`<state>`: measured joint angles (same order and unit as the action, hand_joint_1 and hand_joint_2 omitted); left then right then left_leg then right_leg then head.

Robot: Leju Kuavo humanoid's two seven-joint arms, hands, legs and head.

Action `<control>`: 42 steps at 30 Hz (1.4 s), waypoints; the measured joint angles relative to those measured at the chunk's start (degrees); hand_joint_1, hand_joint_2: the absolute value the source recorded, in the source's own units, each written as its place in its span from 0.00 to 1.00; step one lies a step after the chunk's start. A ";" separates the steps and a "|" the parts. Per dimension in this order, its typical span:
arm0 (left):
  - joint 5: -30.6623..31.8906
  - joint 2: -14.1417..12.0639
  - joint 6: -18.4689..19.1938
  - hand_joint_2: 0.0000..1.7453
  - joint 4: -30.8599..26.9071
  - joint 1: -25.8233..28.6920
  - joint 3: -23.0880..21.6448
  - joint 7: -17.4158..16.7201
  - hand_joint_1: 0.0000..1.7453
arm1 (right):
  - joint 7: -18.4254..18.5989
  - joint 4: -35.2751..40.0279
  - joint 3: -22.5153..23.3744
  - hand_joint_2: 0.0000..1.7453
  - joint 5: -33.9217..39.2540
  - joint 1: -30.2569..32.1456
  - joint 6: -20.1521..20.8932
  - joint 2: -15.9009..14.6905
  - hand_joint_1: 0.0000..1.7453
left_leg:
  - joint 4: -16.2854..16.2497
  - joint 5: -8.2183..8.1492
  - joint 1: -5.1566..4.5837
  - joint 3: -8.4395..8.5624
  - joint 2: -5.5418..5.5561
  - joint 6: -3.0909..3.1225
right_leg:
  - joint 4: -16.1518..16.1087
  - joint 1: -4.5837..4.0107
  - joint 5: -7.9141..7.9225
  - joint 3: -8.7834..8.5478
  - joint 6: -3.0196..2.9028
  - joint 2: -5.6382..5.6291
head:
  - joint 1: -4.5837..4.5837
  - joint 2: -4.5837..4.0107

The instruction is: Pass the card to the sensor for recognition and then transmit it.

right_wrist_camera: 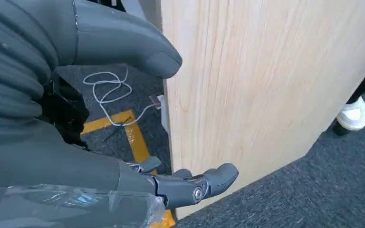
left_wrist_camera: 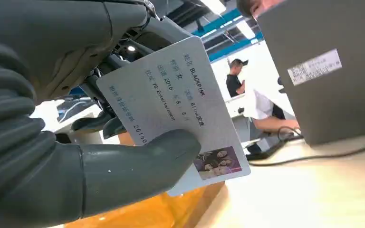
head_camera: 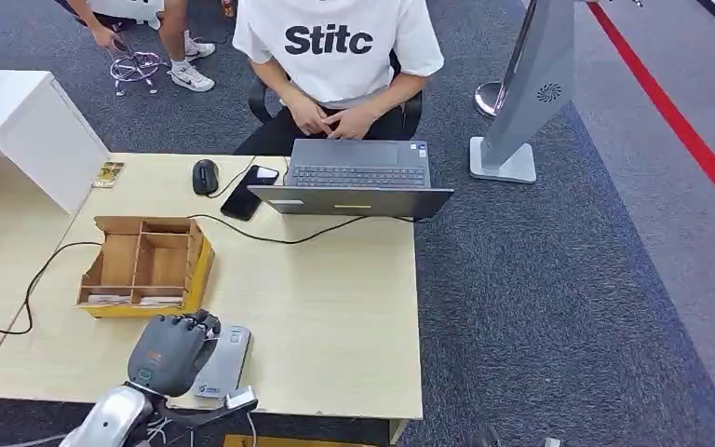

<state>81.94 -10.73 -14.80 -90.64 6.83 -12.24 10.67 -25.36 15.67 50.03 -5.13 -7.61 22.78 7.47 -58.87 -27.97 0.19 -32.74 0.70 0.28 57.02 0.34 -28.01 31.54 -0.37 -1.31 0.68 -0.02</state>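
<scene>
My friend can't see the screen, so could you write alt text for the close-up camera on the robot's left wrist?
The robot's grey left hand holds a white ID-style card with printed text and a small group photo, its thumb pressed on the card's face. Behind it are a pale wooden table, the back of a dark laptop, and people in the background.
</scene>
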 joint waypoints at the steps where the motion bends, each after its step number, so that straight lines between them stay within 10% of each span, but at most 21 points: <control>1: -0.22 -0.11 0.81 1.00 0.31 -0.07 -0.20 -0.18 1.00 | 0.15 0.00 0.00 1.00 -0.16 0.01 -0.36 0.00 0.00 | 0.00 0.00 0.00 0.00 0.00 0.00 | 0.00 0.00 0.00 0.00 0.00 0.00 | -0.02 0.00; 20: -2.41 -4.00 6.43 1.00 5.42 -2.78 -4.42 -3.06 1.00 | 2.17 -0.02 1.33 1.00 3.67 0.03 3.93 0.02 0.00 | 0.00 0.01 0.00 0.02 0.03 0.00 | 0.01 0.00 0.00 -0.05 0.00 0.05 | -0.02 0.00; 28: 1.96 -1.10 -5.54 1.00 2.35 -3.43 -4.40 -4.35 1.00 | 2.30 -0.15 1.64 1.00 3.10 0.08 4.52 0.02 0.00 | 0.00 0.02 0.00 0.03 0.06 -0.01 | 0.01 0.00 0.01 -0.06 0.00 0.07 | -0.02 -0.02; 42: 0.13 -2.23 -8.52 1.00 -1.46 -12.56 8.15 -2.21 1.00 | 4.61 -0.31 1.49 1.00 3.93 -0.42 5.44 0.26 0.00 | 0.00 0.09 0.06 0.03 0.07 -0.11 | 0.09 -0.05 0.02 -0.04 -0.03 0.07 | -0.04 -0.02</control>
<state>82.07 -12.96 -23.32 -92.11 -5.73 -4.09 8.46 -20.74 15.37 51.52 -1.20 -8.03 28.22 7.74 -58.87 -27.88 0.25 -32.71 0.76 0.16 57.12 0.29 -27.99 31.49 -0.40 -1.24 0.63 -0.04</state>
